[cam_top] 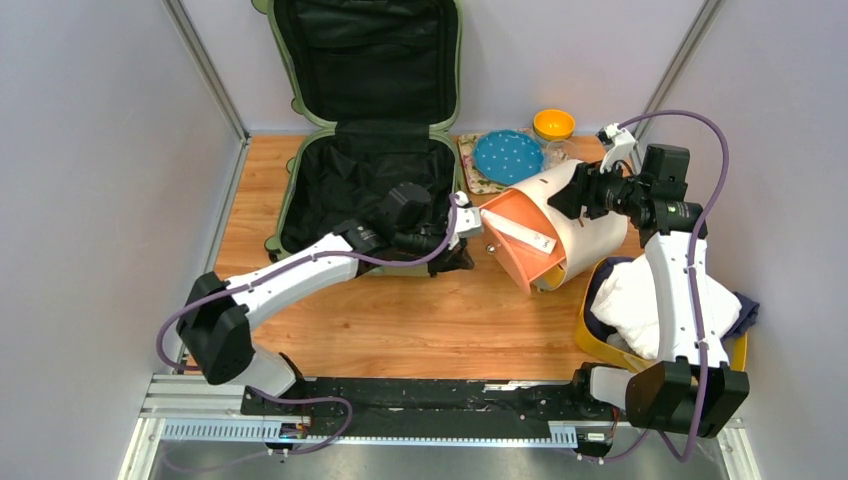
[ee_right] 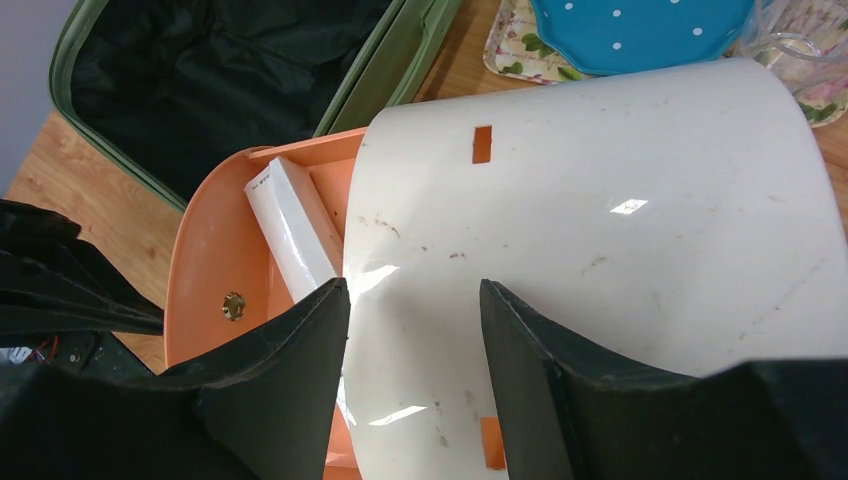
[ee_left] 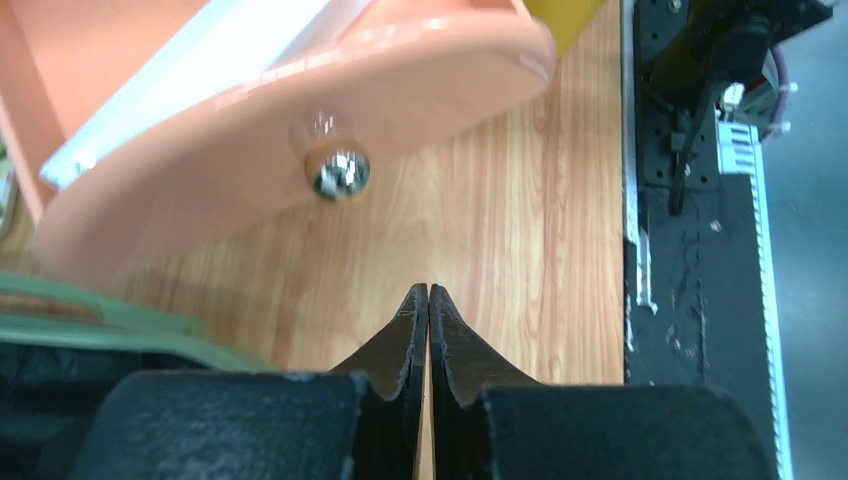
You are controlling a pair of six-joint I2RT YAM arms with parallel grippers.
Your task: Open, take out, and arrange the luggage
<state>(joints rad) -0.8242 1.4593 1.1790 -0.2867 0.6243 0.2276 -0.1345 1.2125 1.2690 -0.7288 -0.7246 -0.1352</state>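
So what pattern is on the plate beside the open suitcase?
The plate is blue with small white dots; the right wrist view shows it best.

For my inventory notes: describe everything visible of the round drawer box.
The drawer box has a glossy cream curved shell with small orange slots. Its orange drawer is pulled partly out toward the suitcase, showing a metal knob and a long white carton inside. It sits on the table. The right claw straddles the shell, open; the left claw, shut, is short of the knob.
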